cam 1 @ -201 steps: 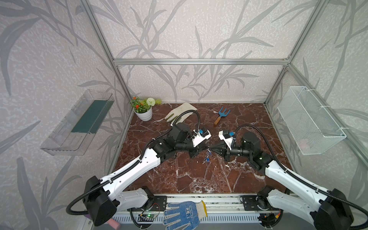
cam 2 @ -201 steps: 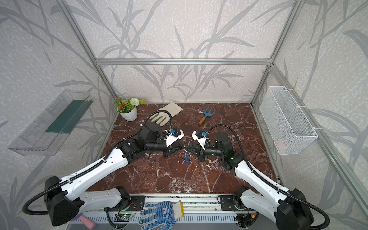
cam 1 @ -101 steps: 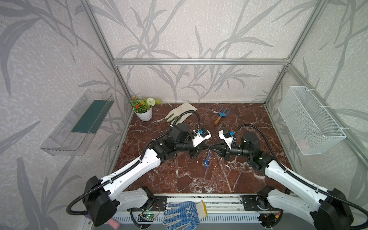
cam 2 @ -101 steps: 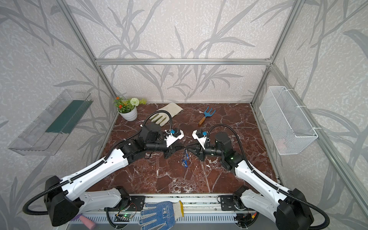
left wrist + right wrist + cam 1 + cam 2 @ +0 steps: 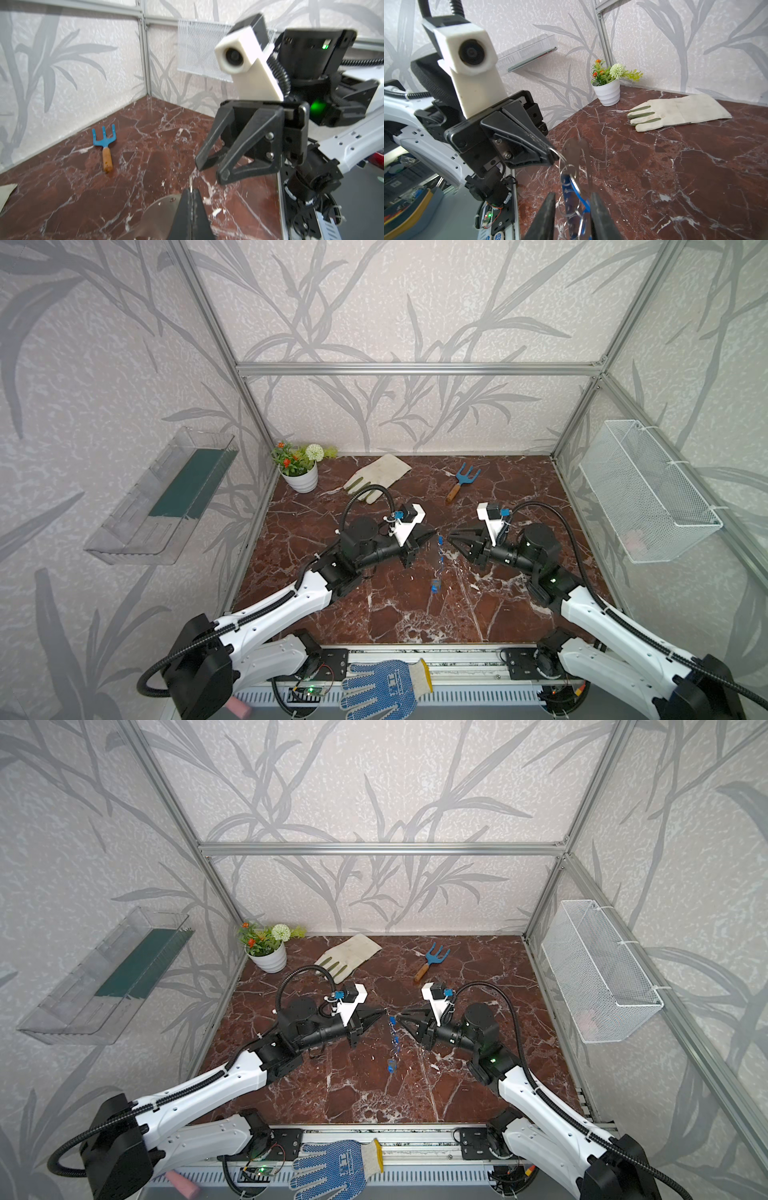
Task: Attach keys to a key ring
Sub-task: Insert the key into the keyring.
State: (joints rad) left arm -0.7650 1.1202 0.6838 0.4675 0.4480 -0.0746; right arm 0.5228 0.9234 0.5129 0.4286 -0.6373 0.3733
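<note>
Right fingers [image 5: 548, 216] just parted, grip released, now straddling blue keys [image 5: 569, 187]. Keys dropped, dangling from key ring [image 5: 162, 209] clenched in left fingers [image 5: 529, 143]. Attachment seems to hold unaided.

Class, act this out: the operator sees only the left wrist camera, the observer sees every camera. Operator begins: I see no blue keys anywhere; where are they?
Observer: The keys dangle as a string from the left gripper, which is shut on their top end.
Operator: Where is the right gripper relative to them?
Observer: The right gripper is open and faces the string, close to it, gripping nothing.
Operator: What stands out of my sight?
Observer: A white flower pot, in the far corner on the left arm's side.
</note>
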